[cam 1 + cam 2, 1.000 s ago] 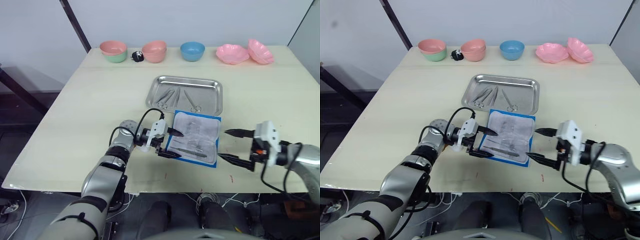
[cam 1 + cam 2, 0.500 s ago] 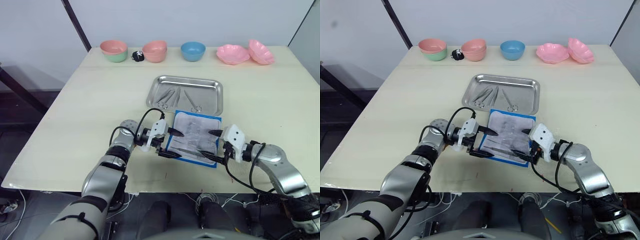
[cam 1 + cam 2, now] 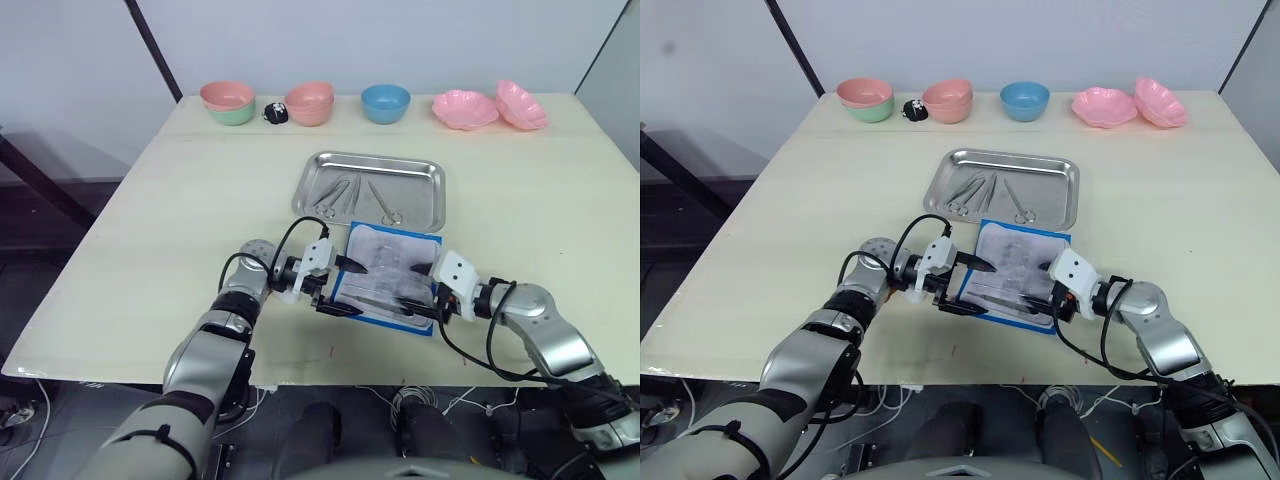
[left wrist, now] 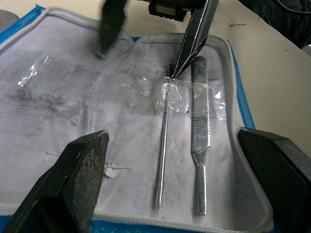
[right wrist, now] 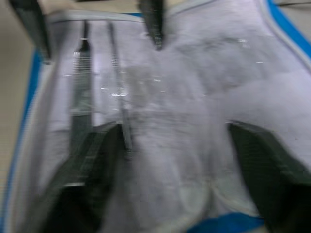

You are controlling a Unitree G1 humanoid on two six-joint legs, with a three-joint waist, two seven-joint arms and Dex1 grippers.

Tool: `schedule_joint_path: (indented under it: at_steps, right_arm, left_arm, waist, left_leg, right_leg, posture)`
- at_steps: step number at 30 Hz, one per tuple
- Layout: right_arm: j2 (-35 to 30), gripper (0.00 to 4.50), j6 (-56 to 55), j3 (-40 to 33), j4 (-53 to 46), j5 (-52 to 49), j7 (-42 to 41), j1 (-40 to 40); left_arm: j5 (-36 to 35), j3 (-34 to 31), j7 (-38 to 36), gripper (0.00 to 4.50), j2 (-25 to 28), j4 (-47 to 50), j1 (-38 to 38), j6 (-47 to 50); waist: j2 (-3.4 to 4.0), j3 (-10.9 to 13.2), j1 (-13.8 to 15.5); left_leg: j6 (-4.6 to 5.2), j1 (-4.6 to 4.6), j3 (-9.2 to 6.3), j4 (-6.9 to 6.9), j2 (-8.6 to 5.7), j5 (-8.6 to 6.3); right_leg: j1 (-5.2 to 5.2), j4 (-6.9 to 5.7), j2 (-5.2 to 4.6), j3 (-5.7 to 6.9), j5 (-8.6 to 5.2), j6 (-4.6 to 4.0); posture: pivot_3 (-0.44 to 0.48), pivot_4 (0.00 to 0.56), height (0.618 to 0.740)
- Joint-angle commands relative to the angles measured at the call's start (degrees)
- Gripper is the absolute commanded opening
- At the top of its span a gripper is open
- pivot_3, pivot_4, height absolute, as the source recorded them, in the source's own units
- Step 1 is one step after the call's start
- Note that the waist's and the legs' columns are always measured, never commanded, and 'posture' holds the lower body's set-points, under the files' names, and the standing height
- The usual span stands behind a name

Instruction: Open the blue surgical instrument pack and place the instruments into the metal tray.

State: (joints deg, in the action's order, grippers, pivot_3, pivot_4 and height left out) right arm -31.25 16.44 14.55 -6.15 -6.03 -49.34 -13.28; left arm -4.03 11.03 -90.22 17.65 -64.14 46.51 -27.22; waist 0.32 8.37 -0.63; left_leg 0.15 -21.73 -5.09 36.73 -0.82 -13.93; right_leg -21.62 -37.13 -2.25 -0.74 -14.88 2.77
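The blue surgical instrument pack [image 3: 386, 262] lies open below the metal tray [image 3: 424, 178], whitish inner face up. Two slender silver instruments lie inside it near its front edge: a thin probe [image 4: 164, 145] and a flat-handled tool [image 4: 199, 150], both under clear film. Several more instruments [image 3: 340, 190] lie in the tray. My left gripper [image 3: 352, 290] is open at the pack's left edge. My right gripper [image 3: 412, 290] is open over the pack's right part, one fingertip [image 4: 181, 65] close to the probe's far end. Nothing is held.
Along the table's back edge stand a pink-and-green bowl stack [image 3: 227, 100], a pink bowl [image 3: 309, 101], a blue bowl [image 3: 386, 101] and two pink scalloped dishes [image 3: 465, 107]. A small black object [image 3: 275, 112] lies between the left bowls. The table's front edge is close in front of the pack.
My right gripper has moved left from beyond the pack's right edge to over the pack, still open. The left gripper and the pack have stayed put.
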Motion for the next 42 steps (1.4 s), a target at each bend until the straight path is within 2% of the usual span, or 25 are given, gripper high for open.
schedule_joint_path:
  at_steps: [1,2,3,4,5,16,31,42]
  right_arm:
    - [0.32,1.59,-0.06,1.7,1.26,0.86,-0.73,0.48]
    - [0.35,1.0,-0.19,1.95,1.47,1.1,-0.8,0.41]
    - [0.37,0.76,-0.38,2.17,1.7,1.3,-0.84,0.35]
    - [0.36,0.14,-0.52,2.35,1.86,1.44,-0.91,0.32]
    - [0.37,0.06,-0.59,2.49,1.96,1.49,-0.99,0.31]
    - [-1.09,0.06,0.41,2.71,-1.59,1.16,-2.87,-0.72]
    - [-6.19,0.06,8.92,2.17,-11.75,2.31,-4.44,-4.98]
    - [-14.35,0.06,4.39,-1.05,-14.23,2.28,-7.53,-4.21]
  left_arm:
    - [4.55,2.31,-0.03,4.5,0.31,-5.23,-2.4,1.89]
    - [4.54,2.29,-0.01,4.5,0.31,-5.25,-2.39,1.88]
    - [4.52,2.26,-0.01,4.5,0.31,-5.26,-2.38,1.88]
    - [4.51,2.24,0.0,4.5,0.31,-5.27,-2.37,1.87]
    - [4.51,2.23,0.01,4.5,0.31,-5.28,-2.36,1.87]
    - [4.63,2.11,0.33,4.5,0.36,-5.4,-2.31,1.92]
    - [4.54,2.05,0.53,4.5,0.14,-5.43,-2.65,1.81]
    - [4.61,2.1,0.6,4.5,-0.04,-5.52,-2.56,1.72]
  waist:
    - [-0.01,0.0,0.0]
    - [-0.02,-0.01,0.0]
    - [-0.03,-0.03,0.0]
    - [-0.04,-0.04,0.0]
    - [-0.05,-0.07,0.0]
    - [-0.1,-0.19,0.03]
    - [-0.14,-0.16,0.1]
    - [-0.3,-0.05,0.14]
  left_leg:
    - [0.0,0.0,0.0,0.0,0.0,0.0]
    - [0.0,0.0,-0.01,0.0,0.01,0.0]
    - [0.0,0.0,-0.01,0.0,0.01,0.0]
    - [0.0,0.0,-0.01,0.0,0.01,0.0]
    - [0.0,0.0,-0.01,0.0,0.01,0.0]
    - [0.0,0.0,-0.04,0.0,0.01,0.0]
    - [0.0,-0.03,-0.15,0.0,0.02,0.0]
    - [-0.01,-0.04,-0.15,-0.01,0.04,0.0]
  right_leg:
    - [0.0,0.0,0.0,0.0,0.0,0.0]
    - [0.0,0.0,0.0,0.0,0.0,0.0]
    - [0.0,0.0,0.0,0.0,0.0,0.0]
    - [0.0,0.0,0.0,0.0,0.0,0.0]
    - [0.0,0.0,0.0,0.0,0.0,0.0]
    - [0.0,0.0,0.0,0.02,0.0,0.0]
    - [-0.02,0.0,-0.02,0.02,-0.01,-0.01]
    - [-0.03,0.02,-0.1,0.05,-0.01,0.0]
  posture:
    - [0.0,0.15,0.74]
    - [0.0,0.15,0.74]
    - [0.0,0.15,0.74]
    - [0.0,0.15,0.74]
    - [0.0,0.15,0.74]
    - [0.0,0.15,0.74]
    - [0.0,0.15,0.74]
    - [0.0,0.15,0.74]
